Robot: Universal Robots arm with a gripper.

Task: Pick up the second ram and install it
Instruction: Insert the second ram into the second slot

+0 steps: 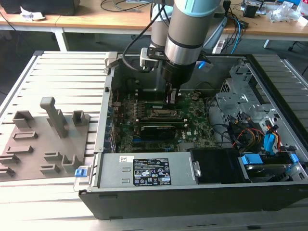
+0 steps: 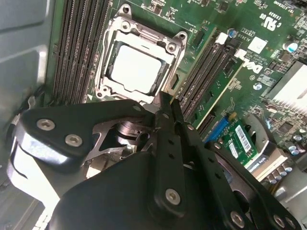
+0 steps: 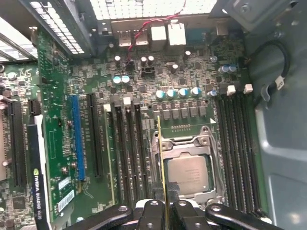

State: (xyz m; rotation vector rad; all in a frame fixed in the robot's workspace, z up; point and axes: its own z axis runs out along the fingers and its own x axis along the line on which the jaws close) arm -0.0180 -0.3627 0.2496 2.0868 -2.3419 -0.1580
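We found the gripper [image 1: 171, 98] lowered into the open computer case [image 1: 202, 187], hanging over the motherboard [image 1: 192, 130] close to the processor socket [image 1: 161, 114] in the exterior view. In the first wrist view its fingers [image 3: 152, 213] were clenched on the second ram [image 3: 162, 158], which we saw edge-on as a thin, pale line rising from between the fingertips and running across the socket frame [image 3: 187, 172] towards the row of small capacitors [image 3: 180, 93]. In the second wrist view the gripper [image 2: 165, 112] held its black fingers [image 2: 168, 143] pressed close together, their tips just beside the socket [image 2: 136, 67] and next to a bank of dark memory slots [image 2: 206, 76]; we could not make out the stick itself between them there. We could not tell whether the stick's lower edge touched any slot. Another bank of memory slots [image 2: 79, 43] lay on the socket's far side, and in the first wrist view we saw slots on both sides of the socket [image 3: 129, 143]. In the exterior view, the grey fixture blocks [image 1: 45, 139] sat on the slatted table [image 1: 67, 77] towards the exterior view's left, close beside the case, and a black graphics card [image 1: 156, 130] lay across the board just beside the socket.
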